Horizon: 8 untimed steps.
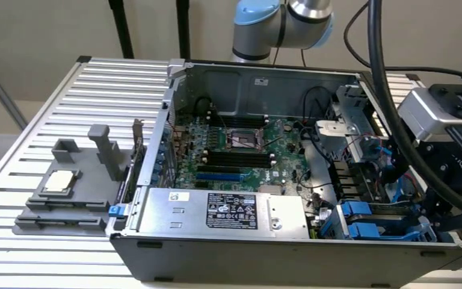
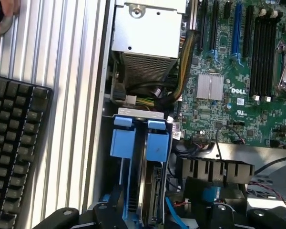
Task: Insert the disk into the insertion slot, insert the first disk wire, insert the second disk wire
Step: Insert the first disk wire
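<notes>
Looking across the open computer case point(image 1: 295, 259) on the slatted table point(image 1: 103, 84), the exterior view has the arm point(image 1: 283, 24) at the upper middle. The black gripper point(image 1: 444, 205) hangs at the exterior view's right edge, above the insertion slot point(image 1: 367, 220) in the case's lower right corner. A silver box with a black label point(image 1: 231, 211) lies just beside that bay, toward the exterior view's left. In the wrist view the gripper point(image 2: 155, 202) is open, its black fingers point(image 2: 112, 207) spread to either side of the insertion slot point(image 2: 139, 113) and clamping nothing. The disk point(image 2: 151, 191) sits on edge inside it between blue rails, near the motherboard point(image 2: 238, 71). A keyboard point(image 2: 14, 143) rests on the table beside the case.
</notes>
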Available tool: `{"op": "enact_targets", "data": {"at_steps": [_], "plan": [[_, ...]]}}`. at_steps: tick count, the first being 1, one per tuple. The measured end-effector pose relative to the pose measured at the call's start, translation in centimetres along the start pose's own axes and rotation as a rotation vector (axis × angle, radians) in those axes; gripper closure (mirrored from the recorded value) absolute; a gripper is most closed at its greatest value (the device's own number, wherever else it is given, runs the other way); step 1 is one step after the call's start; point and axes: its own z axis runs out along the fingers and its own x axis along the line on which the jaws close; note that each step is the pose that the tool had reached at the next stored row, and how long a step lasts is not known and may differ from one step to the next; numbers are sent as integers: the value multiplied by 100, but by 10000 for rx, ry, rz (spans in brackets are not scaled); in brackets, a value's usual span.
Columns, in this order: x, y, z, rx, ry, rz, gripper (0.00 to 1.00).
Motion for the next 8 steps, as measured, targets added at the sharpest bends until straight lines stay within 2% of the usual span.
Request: {"op": "enact_targets", "data": {"at_steps": [3, 8], "plan": [[55, -49, -4, -46, -61, 0, 33], [84, -155, -8, -53, -332, -9, 33]]}}
